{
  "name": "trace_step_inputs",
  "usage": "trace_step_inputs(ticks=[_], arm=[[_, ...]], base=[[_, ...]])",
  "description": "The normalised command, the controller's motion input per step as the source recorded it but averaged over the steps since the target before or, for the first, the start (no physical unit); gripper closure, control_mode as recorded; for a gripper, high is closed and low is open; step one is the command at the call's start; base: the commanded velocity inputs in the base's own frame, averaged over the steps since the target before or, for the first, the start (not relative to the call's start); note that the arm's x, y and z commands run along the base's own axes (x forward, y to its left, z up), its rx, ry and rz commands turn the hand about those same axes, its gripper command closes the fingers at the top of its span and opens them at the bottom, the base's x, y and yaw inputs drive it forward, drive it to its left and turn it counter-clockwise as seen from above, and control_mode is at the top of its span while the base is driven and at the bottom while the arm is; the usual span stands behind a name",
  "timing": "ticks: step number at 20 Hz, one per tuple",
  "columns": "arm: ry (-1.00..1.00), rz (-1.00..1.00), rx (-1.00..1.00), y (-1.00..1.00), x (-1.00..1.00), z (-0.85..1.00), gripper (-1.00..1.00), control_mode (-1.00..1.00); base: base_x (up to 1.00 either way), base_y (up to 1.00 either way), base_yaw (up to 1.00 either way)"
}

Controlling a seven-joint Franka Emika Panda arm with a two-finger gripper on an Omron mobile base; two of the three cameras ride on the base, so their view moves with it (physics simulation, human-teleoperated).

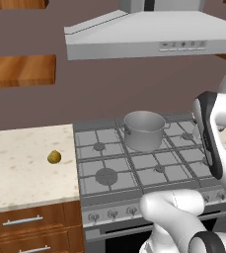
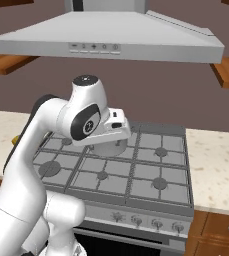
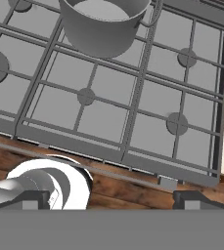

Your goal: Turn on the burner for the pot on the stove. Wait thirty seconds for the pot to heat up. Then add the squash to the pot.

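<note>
A: Pot [image 1: 144, 129], grey metal, on the stove [image 1: 109, 175], centre of the left base view, over a back-row burner. Status?

B: Empty as far as the hand view shows; its interior at the top of that frame is bare metal. No flame is visible under it in any view.

A: Squash [image 1: 54, 157]?

B: One item, yellow-olive, lying on the pale counter [image 1: 16, 168] at left of the left base view, well apart from the pot. Not yet moved.

A: Gripper [image 3: 108, 197]?

B: Fingertips sit at the bottom corners of the hand view, far apart, nothing between them. Spread wide, holding nothing. It hangs above the stove's front edge, looking down over the grates.

A: Knobs [image 2: 146, 220]?

B: A row along the stove's front panel, lower part of the right base view. Too small to tell whether any is turned.

A: Progress, then?

B: By my judgement, at the start. Burner likely unlit; the wait and the squash transfer both remain. Likely first entry: reach the knob for the pot's burner.
</note>
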Motion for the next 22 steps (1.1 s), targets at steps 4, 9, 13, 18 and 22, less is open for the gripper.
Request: trace_step_inputs(ticks=[4,9,13,18,22], arm=[[0.0,0.0,0.0,0.0,0.0,0.0,-1.0,-1.0],[0.0,0.0,0.0,0.0,0.0,0.0,-1.0,-1.0],[0.0,0.0,0.0,0.0,0.0,0.0,-1.0,-1.0],[0.0,0.0,0.0,0.0,0.0,0.0,-1.0,-1.0],[0.0,0.0,0.0,0.0,0.0,0.0,-1.0,-1.0]], base=[[0.0,0.0,0.0],[0.0,0.0,0.0],[0.0,0.0,0.0],[0.0,0.0,0.0],[0.0,0.0,0.0]])
